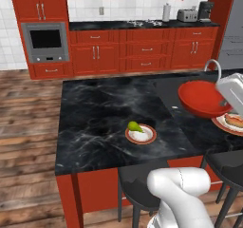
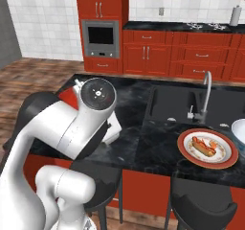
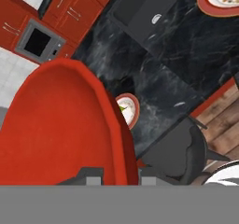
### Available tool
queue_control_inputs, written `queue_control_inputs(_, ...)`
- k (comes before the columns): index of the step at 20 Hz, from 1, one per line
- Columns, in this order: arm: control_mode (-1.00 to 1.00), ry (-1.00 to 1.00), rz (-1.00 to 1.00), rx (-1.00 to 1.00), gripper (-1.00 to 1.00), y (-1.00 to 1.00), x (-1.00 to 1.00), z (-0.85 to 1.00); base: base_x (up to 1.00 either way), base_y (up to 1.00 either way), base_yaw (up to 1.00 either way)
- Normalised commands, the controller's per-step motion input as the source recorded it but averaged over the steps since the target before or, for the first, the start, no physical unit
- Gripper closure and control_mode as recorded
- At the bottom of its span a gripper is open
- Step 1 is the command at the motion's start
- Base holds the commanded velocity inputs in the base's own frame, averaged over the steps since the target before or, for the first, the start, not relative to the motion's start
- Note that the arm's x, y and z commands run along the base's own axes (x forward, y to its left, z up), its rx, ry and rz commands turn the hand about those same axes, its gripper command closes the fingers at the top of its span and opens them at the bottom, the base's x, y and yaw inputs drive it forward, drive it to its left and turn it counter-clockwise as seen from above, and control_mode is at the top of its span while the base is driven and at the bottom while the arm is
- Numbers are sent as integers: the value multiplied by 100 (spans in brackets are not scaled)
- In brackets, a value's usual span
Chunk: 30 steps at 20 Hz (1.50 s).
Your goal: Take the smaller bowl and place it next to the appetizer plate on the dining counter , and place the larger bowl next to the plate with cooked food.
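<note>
The small glossy red bowl (image 1: pixel 203 99) hangs in the air above the black marble dining counter (image 1: pixel 95 118), right of its middle. My gripper (image 1: pixel 223 101) is shut on its right rim. In the hand view the red bowl (image 3: pixel 60 125) fills the left half, with its rim between my fingertips (image 3: pixel 94 177). The appetizer plate (image 1: pixel 141 135) with the green pear-shaped piece lies below and left of the bowl, near the front edge, also visible as the appetizer plate (image 3: pixel 129 109). The plate with cooked food (image 2: pixel 207 148) sits in front of the sink. The white larger bowl (image 2: pixel 239 130) peeks in at the right edge.
A dark sink (image 2: pixel 184 104) with a curved steel faucet (image 2: pixel 206 87) is sunk into the counter's right part. Black stools (image 1: pixel 140 186) stand along the front edge, another stool (image 2: pixel 201 206) further right. Red cabinets and an oven (image 1: pixel 46 42) line the back wall.
</note>
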Motion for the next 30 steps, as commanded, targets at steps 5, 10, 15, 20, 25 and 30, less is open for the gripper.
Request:
queue_control_inputs(5,-100,0,-1,0,100,0,31,-30,0,0,0)
queue_control_inputs(10,-100,0,0,0,100,0,24,-29,0,0,0)
queue_control_inputs(15,-100,0,0,0,100,-14,16,-32,0,0,0)
queue_control_inputs(20,-100,0,0,0,100,-22,13,-26,0,0,0)
queue_control_inputs(25,-100,1,0,0,100,-20,17,-20,0,0,0)
queue_control_inputs(30,-100,2,0,0,100,-21,19,-18,0,0,0)
